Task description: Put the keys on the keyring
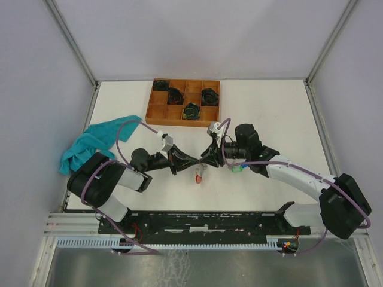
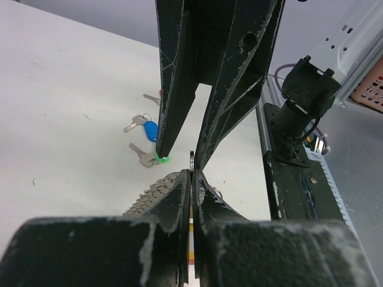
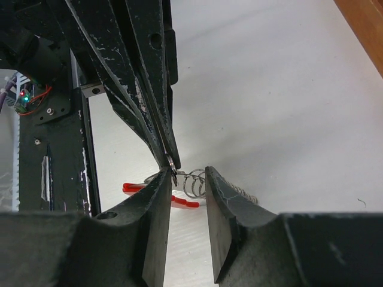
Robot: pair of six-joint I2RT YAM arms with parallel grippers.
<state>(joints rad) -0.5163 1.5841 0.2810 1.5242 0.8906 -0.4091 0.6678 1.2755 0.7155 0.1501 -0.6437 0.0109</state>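
My left gripper (image 2: 192, 172) is shut on the thin silver keyring (image 2: 191, 159), held above the table's middle. A red tag (image 3: 154, 192) and wire loops (image 3: 196, 182) hang from the ring. My right gripper (image 3: 187, 173) faces it tip to tip with its jaws apart; the loops lie just beyond the gap and nothing is gripped. The two grippers meet in the top view, left gripper (image 1: 194, 160) and right gripper (image 1: 207, 156). Keys lie on the table under the right arm: a blue-tagged key (image 2: 149, 130), a green-tagged key (image 2: 145, 158) and one more (image 2: 152, 97).
A wooden compartment tray (image 1: 157, 111) with black coiled bundles (image 1: 191, 110) stands at the back. A blue towel (image 1: 90, 143) lies at the left edge. The black rail with the arm bases (image 1: 197, 221) runs along the near edge.
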